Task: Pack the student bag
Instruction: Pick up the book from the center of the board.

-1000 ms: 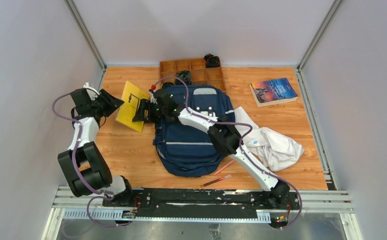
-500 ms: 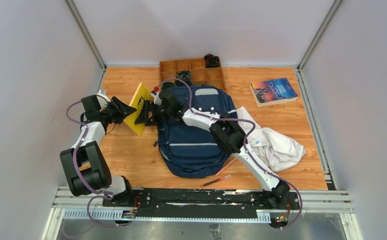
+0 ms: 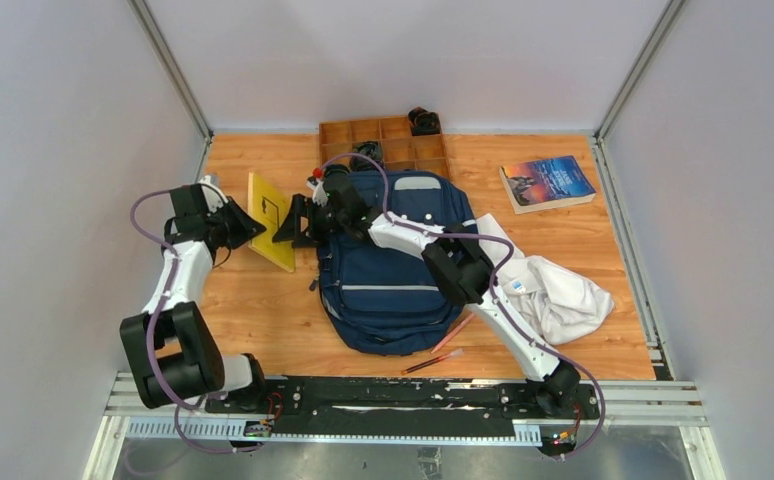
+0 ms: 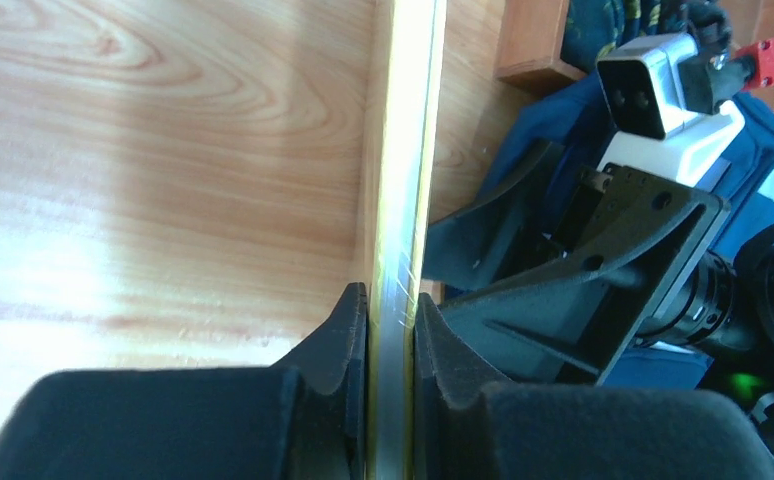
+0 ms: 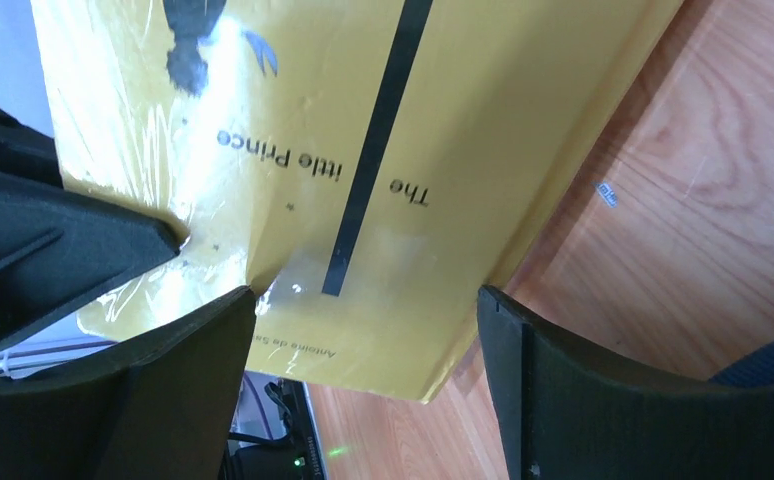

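The student bag (image 3: 388,275), navy with light stripes, lies flat mid-table. Just left of it a yellow paperback (image 3: 270,220) titled "The Little Prince" stands on edge on the wood. My left gripper (image 3: 245,227) is shut on this book; in the left wrist view its jaws (image 4: 393,310) pinch the thin book (image 4: 403,150) from both sides. My right gripper (image 3: 295,224) is open on the book's other side, close to the bag's top left corner. In the right wrist view the yellow cover (image 5: 363,130) fills the space ahead of the spread right gripper (image 5: 365,296), which grips nothing.
A wooden compartment tray (image 3: 403,152) sits behind the bag. A blue book (image 3: 548,182) lies at the back right. A white cloth (image 3: 553,290) is bunched by the bag's right side, with pencils (image 3: 443,345) near the front. Grey walls close in on both sides.
The left gripper has moved in to the right and closed on the yellow book. The book has tipped up from leaning to standing on edge. The right gripper stays open beside it.
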Controlling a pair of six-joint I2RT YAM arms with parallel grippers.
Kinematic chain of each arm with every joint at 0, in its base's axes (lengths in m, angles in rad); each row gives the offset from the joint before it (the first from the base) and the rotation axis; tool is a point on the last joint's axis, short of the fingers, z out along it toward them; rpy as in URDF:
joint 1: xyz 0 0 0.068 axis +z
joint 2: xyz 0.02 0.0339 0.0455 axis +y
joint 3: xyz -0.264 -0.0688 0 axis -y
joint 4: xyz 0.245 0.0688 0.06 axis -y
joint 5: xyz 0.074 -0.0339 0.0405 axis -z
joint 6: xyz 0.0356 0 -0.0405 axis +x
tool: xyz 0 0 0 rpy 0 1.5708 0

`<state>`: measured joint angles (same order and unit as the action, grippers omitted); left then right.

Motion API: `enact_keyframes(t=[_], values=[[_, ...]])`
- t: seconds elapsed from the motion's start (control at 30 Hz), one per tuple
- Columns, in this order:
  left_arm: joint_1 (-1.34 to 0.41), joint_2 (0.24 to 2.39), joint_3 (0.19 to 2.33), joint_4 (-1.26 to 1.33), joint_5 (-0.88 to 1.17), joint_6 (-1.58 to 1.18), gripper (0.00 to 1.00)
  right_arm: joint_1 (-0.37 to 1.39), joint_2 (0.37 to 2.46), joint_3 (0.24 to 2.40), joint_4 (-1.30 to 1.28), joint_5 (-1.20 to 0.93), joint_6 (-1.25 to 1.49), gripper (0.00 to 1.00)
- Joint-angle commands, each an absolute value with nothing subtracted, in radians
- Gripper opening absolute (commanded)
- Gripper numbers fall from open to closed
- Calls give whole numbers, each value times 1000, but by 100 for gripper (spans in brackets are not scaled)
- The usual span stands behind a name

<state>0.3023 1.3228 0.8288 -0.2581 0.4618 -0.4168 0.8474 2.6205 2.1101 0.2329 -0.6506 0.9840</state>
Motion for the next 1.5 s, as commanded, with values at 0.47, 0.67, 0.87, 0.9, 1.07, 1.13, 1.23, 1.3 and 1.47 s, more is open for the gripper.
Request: enact_keyframes(t=[0.47, 0.67, 0.87, 0.9, 1.07, 1.13, 1.23, 1.3, 1.47], values=[[261, 972, 1104, -671, 442, -406, 0, 885, 2446, 2115, 181, -758, 907, 86], [260, 884, 1132, -675, 556, -433, 0, 885, 2271, 2022, 55, -712, 759, 86], [260, 804, 1148, -620, 693, -505, 0, 866, 2034, 1881, -122, -592, 583, 89], [261, 786, 1134, -585, 707, -527, 0, 854, 1993, 1839, -124, -575, 575, 89], [261, 720, 987, -262, 817, -748, 0, 749, 1842, 1614, -2, -675, 682, 94], [261, 720, 927, -70, 881, -875, 0, 692, 1804, 1515, 153, -775, 783, 94], [261, 741, 909, -5, 935, -945, 0, 647, 1748, 1389, 378, -871, 897, 95], [261, 752, 919, -4, 961, -960, 0, 632, 1721, 1331, 521, -920, 955, 97], [254, 767, 937, -5, 992, -986, 0, 615, 1725, 1241, 912, -1004, 1174, 99]])
